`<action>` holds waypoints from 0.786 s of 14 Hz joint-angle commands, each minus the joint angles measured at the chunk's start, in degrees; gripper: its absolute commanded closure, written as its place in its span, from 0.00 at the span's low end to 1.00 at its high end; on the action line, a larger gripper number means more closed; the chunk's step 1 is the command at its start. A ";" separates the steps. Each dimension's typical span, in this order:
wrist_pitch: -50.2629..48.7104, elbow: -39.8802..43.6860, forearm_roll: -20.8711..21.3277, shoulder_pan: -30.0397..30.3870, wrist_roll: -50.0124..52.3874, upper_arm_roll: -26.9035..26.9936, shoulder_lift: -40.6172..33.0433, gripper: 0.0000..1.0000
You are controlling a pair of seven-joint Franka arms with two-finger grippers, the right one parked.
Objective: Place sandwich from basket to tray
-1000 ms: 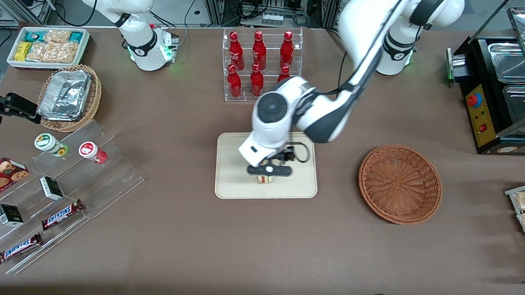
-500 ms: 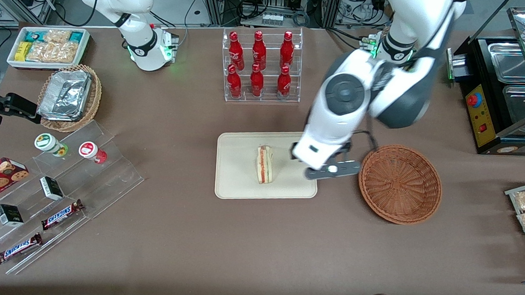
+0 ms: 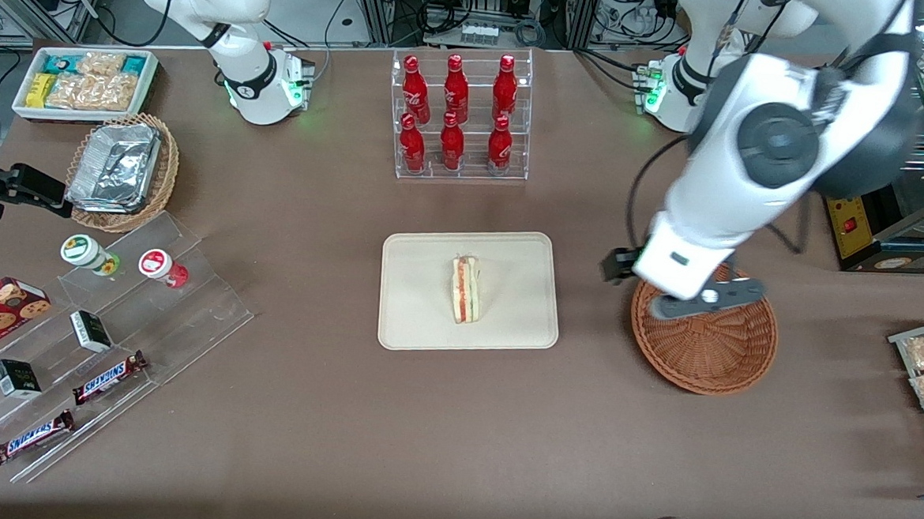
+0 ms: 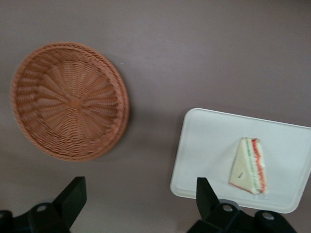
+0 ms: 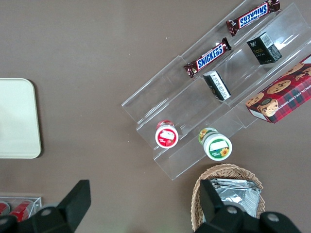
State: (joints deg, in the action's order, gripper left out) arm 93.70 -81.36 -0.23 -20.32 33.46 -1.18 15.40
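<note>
The sandwich (image 3: 465, 289) (image 4: 249, 166), a pale wedge with a red filling stripe, lies on the cream tray (image 3: 411, 320) (image 4: 204, 145) near its middle. Nothing touches it. The reddish-brown wicker basket (image 3: 710, 352) (image 4: 68, 99) sits beside the tray, toward the working arm's end, with nothing in it. My left gripper (image 3: 705, 300) (image 4: 140, 189) hangs high over the basket's rim, away from the tray. It is open, and only bare table shows between its black fingertips (image 4: 76, 190).
A clear rack of red bottles (image 3: 457, 117) stands farther from the camera than the tray. Toward the parked arm's end are a stepped acrylic shelf (image 3: 103, 312) with candy bars, a tan basket of foil trays (image 3: 123, 170) and a white snack bin (image 3: 84, 81). A black food warmer (image 3: 894, 156) stands past the basket.
The gripper released the sandwich on the tray, then rose and swung away toward the working arm's end, ending over the basket. The sandwich stays lying on the tray.
</note>
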 commanded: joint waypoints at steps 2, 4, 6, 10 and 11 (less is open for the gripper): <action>-1.07 -6.52 -0.29 5.89 -9.00 -0.57 -6.60 0.00; -0.98 -9.24 -0.29 8.97 -14.27 -0.57 -9.23 0.00; -1.24 -10.31 0.40 10.47 -17.45 -0.57 -10.82 0.00; -2.03 -12.24 0.59 14.60 -24.83 -0.40 -13.37 0.00; -2.03 -13.12 0.59 15.21 -25.72 -0.40 -13.99 0.00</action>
State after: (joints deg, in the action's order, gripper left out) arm 92.08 -91.51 -0.10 -6.82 10.48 -1.07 4.36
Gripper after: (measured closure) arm 0.000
